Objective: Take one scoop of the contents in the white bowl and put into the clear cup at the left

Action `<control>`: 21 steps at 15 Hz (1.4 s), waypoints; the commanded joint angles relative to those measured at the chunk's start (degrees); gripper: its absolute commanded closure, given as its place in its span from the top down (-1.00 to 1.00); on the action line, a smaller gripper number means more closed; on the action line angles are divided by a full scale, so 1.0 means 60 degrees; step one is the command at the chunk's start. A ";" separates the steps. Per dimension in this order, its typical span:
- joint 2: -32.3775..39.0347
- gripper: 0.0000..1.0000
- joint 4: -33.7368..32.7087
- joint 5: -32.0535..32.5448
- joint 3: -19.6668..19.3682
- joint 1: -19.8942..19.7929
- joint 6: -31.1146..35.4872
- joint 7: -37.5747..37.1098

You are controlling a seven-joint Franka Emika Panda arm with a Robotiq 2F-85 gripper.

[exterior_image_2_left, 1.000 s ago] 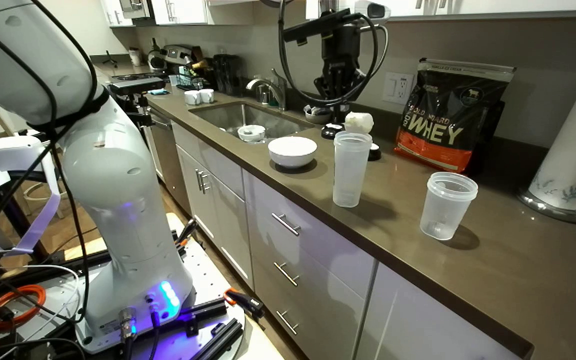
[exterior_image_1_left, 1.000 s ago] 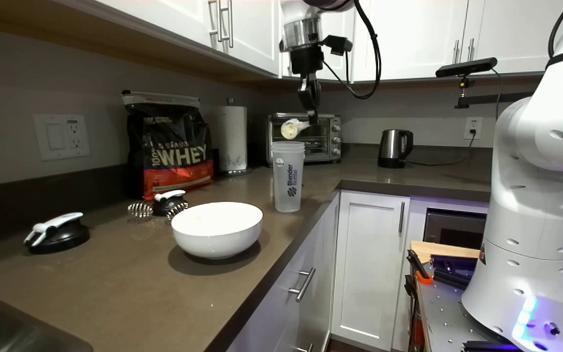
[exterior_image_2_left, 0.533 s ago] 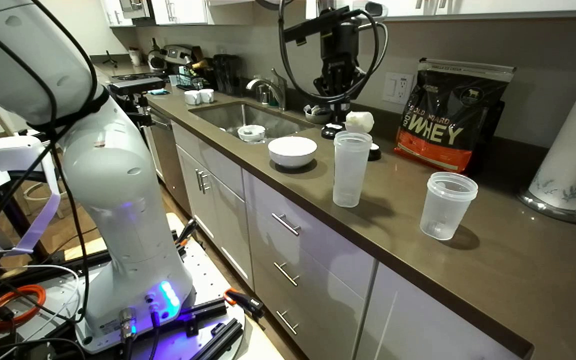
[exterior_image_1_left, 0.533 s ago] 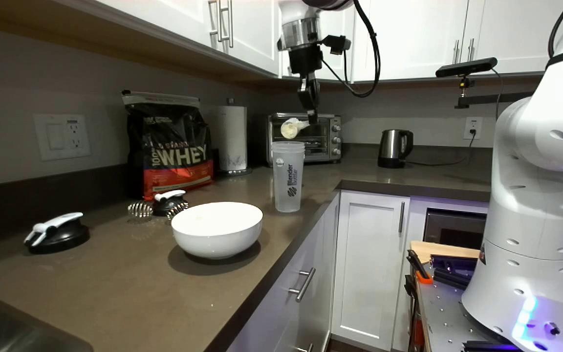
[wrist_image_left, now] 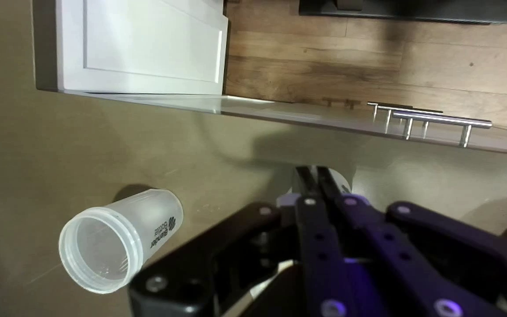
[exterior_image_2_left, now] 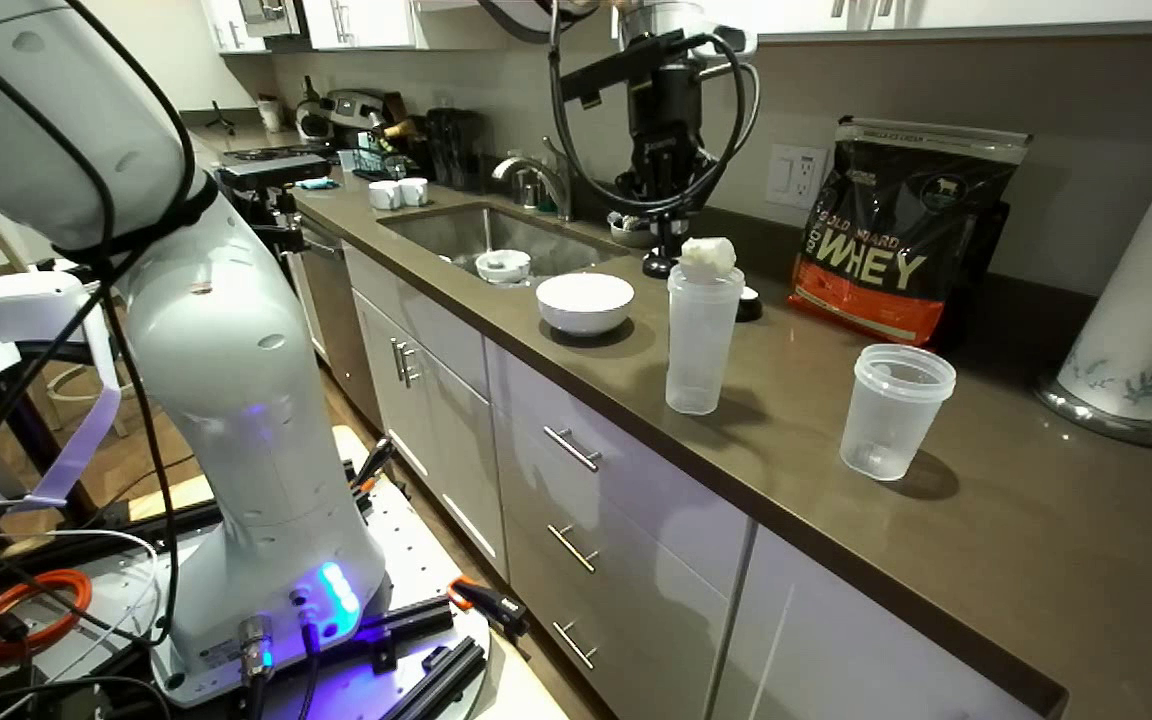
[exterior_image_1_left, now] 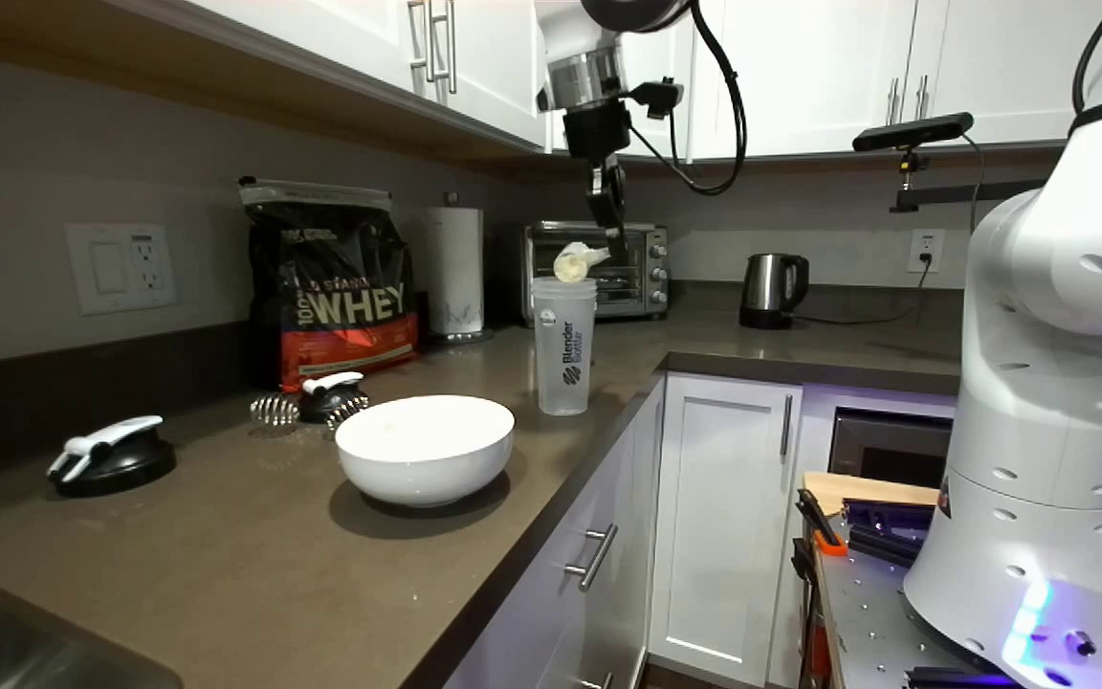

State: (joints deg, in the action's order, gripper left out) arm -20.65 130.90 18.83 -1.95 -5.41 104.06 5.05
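my pincer (exterior_image_1_left: 616,247) pinches one scoop (exterior_image_1_left: 590,256), powder (exterior_image_2_left: 708,254) heaped, over one tall clear cup (exterior_image_1_left: 564,359); one white bowl (exterior_image_1_left: 425,469), one shorter cup (exterior_image_2_left: 896,415). nearby: two lids (exterior_image_1_left: 122,459), one whey bag (exterior_image_1_left: 331,287).

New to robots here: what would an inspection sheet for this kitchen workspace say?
Surface: glossy brown countertop.
Job's things: wide round glossy white bowl; tall translucent plastic cup, upright; white plastic scoop of cream powder at its mouth, contact unclear.
Clutter: second translucent plastic cup, black and red whey bag, two round black lids.
Hand: black, jointed, shut on the scoop's handle.
Cables: thick black cable loops beside the hand.
Surroundings: white panelled cabinets, steel kettle.
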 commanded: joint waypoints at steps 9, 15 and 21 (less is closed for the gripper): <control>-0.0063 -0.98 0.0190 0.0960 0.0154 0.0074 0.0569 -0.0593; -0.0099 -0.98 0.0181 0.1520 0.0280 0.0108 0.0603 -0.0851; -0.0141 -0.98 0.0197 0.1641 0.0330 0.0119 0.0567 -0.0877</control>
State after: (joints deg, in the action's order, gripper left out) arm -20.89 131.82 26.78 -0.21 -4.98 106.98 1.41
